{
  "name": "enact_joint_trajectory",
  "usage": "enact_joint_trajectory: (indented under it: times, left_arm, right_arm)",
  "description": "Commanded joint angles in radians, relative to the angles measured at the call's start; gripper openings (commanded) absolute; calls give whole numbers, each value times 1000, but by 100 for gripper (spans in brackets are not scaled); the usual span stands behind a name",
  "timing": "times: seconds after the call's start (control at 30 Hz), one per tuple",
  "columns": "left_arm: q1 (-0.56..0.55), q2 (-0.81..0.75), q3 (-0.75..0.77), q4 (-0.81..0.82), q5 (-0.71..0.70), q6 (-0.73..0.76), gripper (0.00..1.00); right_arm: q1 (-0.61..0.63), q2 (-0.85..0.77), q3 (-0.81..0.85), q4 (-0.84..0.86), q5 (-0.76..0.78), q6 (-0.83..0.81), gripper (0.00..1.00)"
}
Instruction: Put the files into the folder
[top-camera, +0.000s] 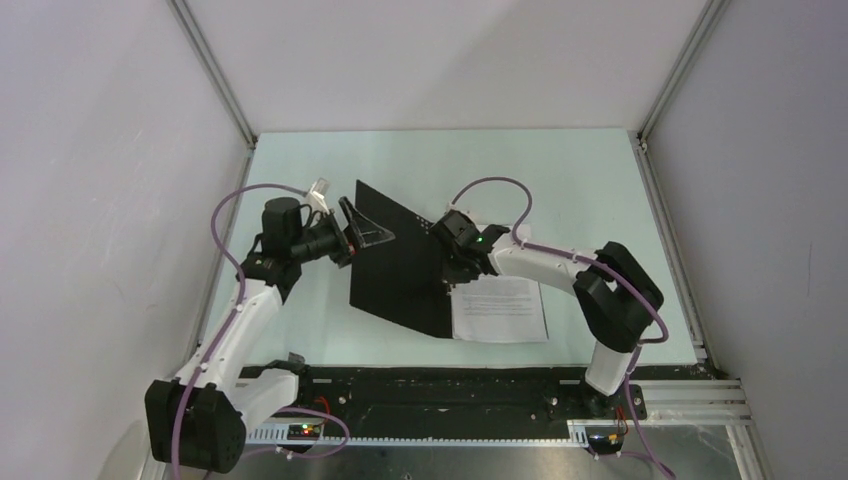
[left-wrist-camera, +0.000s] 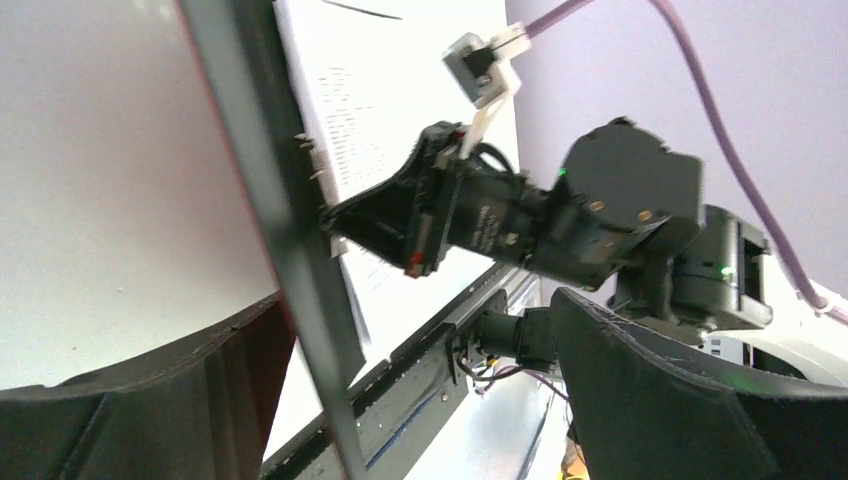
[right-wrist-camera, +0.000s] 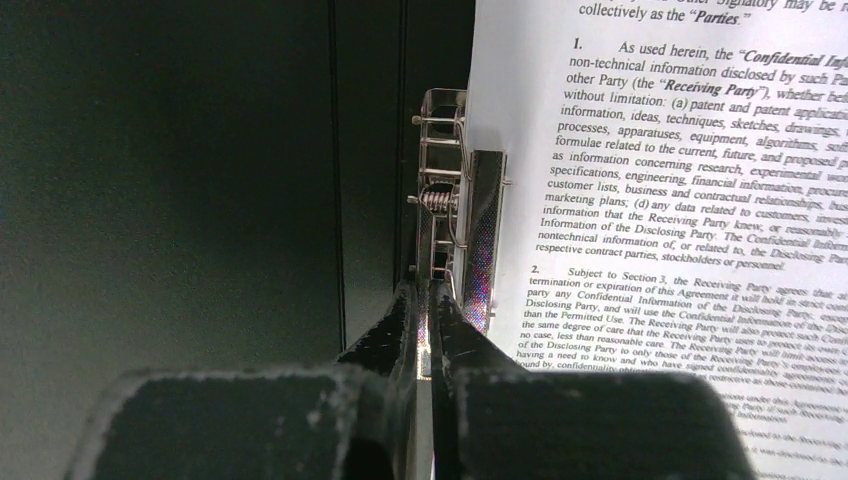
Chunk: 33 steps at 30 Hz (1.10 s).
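Observation:
The folder (top-camera: 400, 262) lies open with its black inside up. Its left cover stands tilted off the table. My left gripper (top-camera: 368, 233) is open and straddles that cover's left edge (left-wrist-camera: 290, 250), which runs between the fingers with a red outer rim showing. The files (top-camera: 500, 308) are white printed paper lying flat on the folder's right side, their left edge at the metal spine clip (right-wrist-camera: 447, 190). I cannot tell how many sheets there are. My right gripper (right-wrist-camera: 428, 300) is shut on the clip's thin metal lever, and it also shows in the left wrist view (left-wrist-camera: 400, 215).
The pale green table (top-camera: 560, 180) is walled by white panels with metal corner posts. A black rail (top-camera: 450, 385) carrying both arm bases runs along the near edge. The right arm's elbow (top-camera: 615, 290) hangs just right of the paper.

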Motion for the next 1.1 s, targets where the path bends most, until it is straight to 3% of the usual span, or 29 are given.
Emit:
enact_joint_trajectory:
  times: [0.0, 0.07, 0.23, 0.33, 0.67, 0.97, 1.07]
  left_arm:
    - [-44, -30, 74, -6, -47, -11, 100]
    - [-66, -36, 92, -13, -72, -12, 100]
    - [-126, -46, 144, -35, -107, 1, 100]
    - [-144, -39, 161, -44, -111, 8, 100]
    - [-255, 29, 233, -47, -163, 38, 100]
    - [-447, 221, 355, -6, -237, 67, 100]
    - [-492, 321, 366, 108, -238, 45, 100]
  right_arm:
    - [54, 45, 10, 184, -70, 101, 0]
    - [72, 60, 10, 224, -97, 124, 1]
    - [90, 58, 10, 258, -149, 151, 43]
    - [82, 24, 8, 240, -141, 155, 56]
    - [14, -190, -89, 167, -42, 177, 68]
    - [-142, -642, -249, -59, 164, 155, 83]
    - [-209, -798, -265, -163, 216, 133, 86]
